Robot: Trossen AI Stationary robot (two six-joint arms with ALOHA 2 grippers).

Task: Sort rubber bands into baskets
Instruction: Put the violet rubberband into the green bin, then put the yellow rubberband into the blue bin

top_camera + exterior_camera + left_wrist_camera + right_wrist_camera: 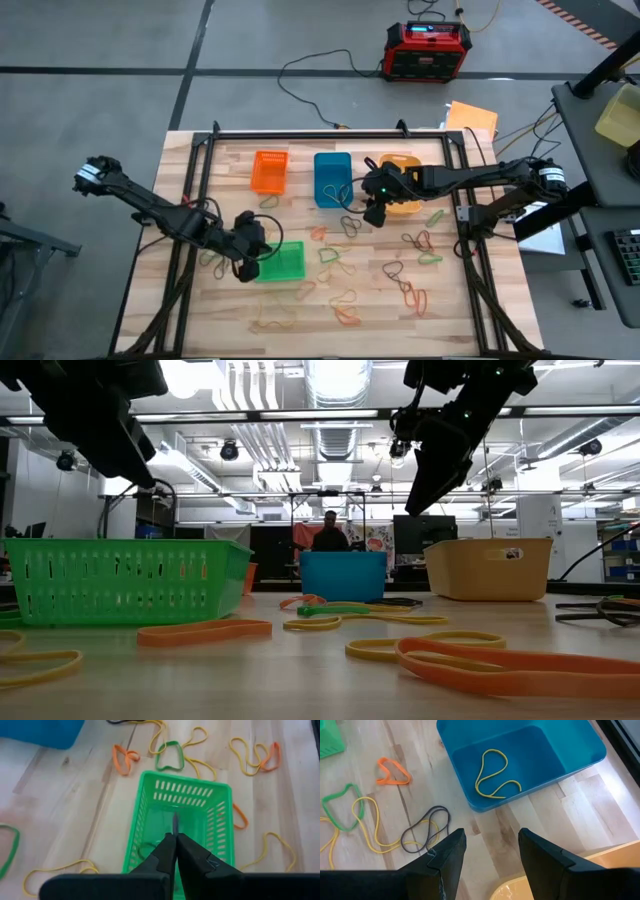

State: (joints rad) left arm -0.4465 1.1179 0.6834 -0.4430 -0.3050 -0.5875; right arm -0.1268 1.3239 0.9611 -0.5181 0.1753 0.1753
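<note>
At centre frame, high view: a wooden table strewn with loose rubber bands, three baskets on its upper half, the green one lower.
Orange basket: upper left of centre; contents cannot be told.
Blue basket: upper centre; the right wrist view shows one yellow rubber band lying inside it.
Yellow-orange basket: right of the blue one, partly hidden under the right arm.
Green basket: lower left of centre; the left wrist view shows a thin dark strand, probably a band, dangling into it below the fingertips.
Left gripper: at the green basket's left edge; fingers pressed together, apparently pinching that strand.
Right gripper: raised between the blue and yellow-orange baskets; fingers part open, nothing between them.
Dark band: on the wood just beside the blue basket, overlapping a long yellow band, nearest the right gripper's fingers.
Remaining bands: orange, green and yellow loops scattered across the centre and lower right of the high view; most are unsorted.
Risk, left: a thin strand may cling to the closed fingers on release and be carried back out of the basket.
Risk, right: the dark and yellow loops overlap, so one pinch may lift both and put a band in the wrong basket.
Risk, both: a low approach near a light basket could nudge it aside.
</note>
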